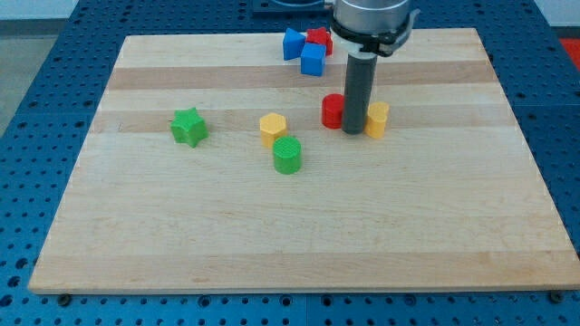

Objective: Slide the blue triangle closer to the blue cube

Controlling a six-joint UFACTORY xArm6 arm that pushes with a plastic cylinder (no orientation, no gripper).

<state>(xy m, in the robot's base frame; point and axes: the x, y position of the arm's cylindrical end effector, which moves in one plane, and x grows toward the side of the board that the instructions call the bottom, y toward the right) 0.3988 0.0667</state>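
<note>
The blue triangle [292, 43] lies near the view's top, left of centre-right, touching or almost touching the blue cube [313, 60] just below and to its right. A red star-like block [318, 38] sits behind them. My tip [354, 131] stands on the board lower down, between a red cylinder [333, 110] on its left and a yellow block [378, 119] on its right, well below the blue pair.
A green star [188, 126] lies at the view's left. A yellow hexagon [273, 128] and a green cylinder [287, 156] sit near the middle. The wooden board [290, 244] ends at a blue perforated table on all sides.
</note>
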